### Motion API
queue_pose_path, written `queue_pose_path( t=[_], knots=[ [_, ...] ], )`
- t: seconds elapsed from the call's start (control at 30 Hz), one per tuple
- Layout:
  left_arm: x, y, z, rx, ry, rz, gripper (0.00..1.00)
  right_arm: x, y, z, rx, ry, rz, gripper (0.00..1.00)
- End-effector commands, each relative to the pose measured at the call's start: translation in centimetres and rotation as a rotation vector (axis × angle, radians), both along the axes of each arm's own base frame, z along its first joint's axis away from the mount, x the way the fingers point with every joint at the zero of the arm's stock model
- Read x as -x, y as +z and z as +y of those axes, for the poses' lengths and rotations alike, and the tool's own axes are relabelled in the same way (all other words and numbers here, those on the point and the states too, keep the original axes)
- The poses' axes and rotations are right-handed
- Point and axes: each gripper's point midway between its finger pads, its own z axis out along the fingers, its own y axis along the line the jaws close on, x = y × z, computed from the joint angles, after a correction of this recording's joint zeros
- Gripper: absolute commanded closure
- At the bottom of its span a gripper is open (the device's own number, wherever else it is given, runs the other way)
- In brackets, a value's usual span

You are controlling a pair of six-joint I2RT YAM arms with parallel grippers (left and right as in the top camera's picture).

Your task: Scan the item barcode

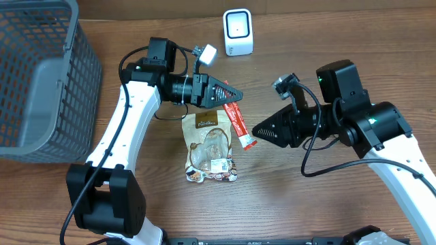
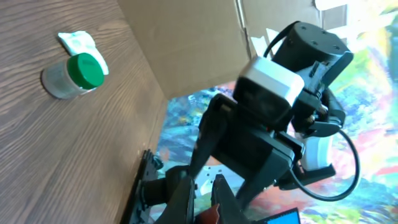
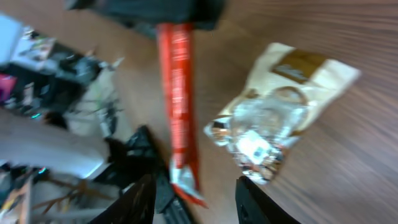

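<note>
Open tabletop [image 1: 293, 204] right of pouch [image 1: 210, 146]

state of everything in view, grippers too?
Left gripper: shut on red stick packet.
Right gripper: open, holding nothing.
Red stick packet: gripped at one end, other end free.
Beige snack pouch with clear window: lying flat on table, ungripped.
Grey mesh basket: nothing visible inside.
White barcode scanner: standing upright.
Clear jar with green lid: lid on.

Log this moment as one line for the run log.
left gripper: shut on red packet | right gripper: open by packet's lower end | snack bag: on table | scanner: far side, untouched
</note>
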Motion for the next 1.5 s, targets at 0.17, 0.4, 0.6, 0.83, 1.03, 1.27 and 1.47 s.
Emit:
queue_pose_path(
  t=[0.17,0.4,0.6,0.83,1.03,1.27,1.47],
  knots=[
    [0.8,2.3,-0.2,0.061,-0.028,-0.027,0.96,0.8,0.4,1.4,-0.103,0.112,0.027,0.63],
    [0.7,2.3,-0.2,0.061,-0.027,-0.028,0.96,0.6,-0.3,2.2,-0.126,0.160,0.032,0.64],
    [0.7,2.3,-0.2,0.061,-0.028,-0.028,0.96,1.3,-0.3,2.8,-0.142,0.208,0.022,0.67],
    [0.7,2.3,-0.2,0.061,-0.028,-0.028,0.96,1.0,-0.9,2.9,-0.135,0.207,0.034,0.73],
    [0.8,2.3,-0.2,0.061,-0.028,-0.027,0.96,0.5,-2.1,3.1,-0.123,0.220,0.043,0.68],
    [0.7,2.3,-0.2,0.061,-0.027,-0.028,0.96,0.4,-2.4,3.2,-0.122,0.228,0.037,0.69],
    [0.7,2.3,-0.2,0.061,-0.028,-0.029,0.96,0.5,-2.4,3.2,-0.122,0.230,0.037,0.69]
  ],
)
